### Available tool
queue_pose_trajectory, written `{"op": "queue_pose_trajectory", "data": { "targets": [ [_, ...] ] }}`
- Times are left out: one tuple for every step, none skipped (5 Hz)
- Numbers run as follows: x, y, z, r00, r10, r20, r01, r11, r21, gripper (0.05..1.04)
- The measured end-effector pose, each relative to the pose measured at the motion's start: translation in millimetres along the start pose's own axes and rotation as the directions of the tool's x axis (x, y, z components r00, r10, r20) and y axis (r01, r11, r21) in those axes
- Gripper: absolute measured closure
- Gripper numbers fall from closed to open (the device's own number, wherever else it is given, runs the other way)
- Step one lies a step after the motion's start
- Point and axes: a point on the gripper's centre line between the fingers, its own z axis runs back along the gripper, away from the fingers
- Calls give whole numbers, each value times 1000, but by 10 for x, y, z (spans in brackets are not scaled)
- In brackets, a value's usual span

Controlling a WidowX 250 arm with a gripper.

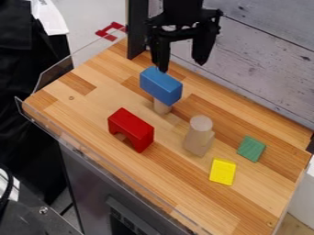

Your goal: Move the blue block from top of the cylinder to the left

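My gripper (180, 64) hangs at the top of the camera view, open, its two fingers pointing down and well apart. Just below and to the left of it is the blue block (161, 86), a rectangular piece lying across the top of a short wooden cylinder (162, 108). The left finger's tip appears close to the block's upper edge; whether it touches I cannot tell. Nothing is between the fingers. The block covers the cylinder's upper part.
A red arch block (131, 129) stands left of centre. Right of it are a pale wooden cylinder (200, 131) with another wooden piece against it, a yellow block (222, 171) and a green block (251, 148). Clear low walls edge the wooden table (104, 98); a grey plank wall rises behind.
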Motion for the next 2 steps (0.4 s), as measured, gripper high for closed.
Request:
{"op": "queue_pose_trajectory", "data": {
  "targets": [
    [32, -8, -71, 999, 49, -13, -50, 998, -39, 84],
    [131, 74, -106, 995, 89, -54, -91, 995, -34, 84]
  ]
}}
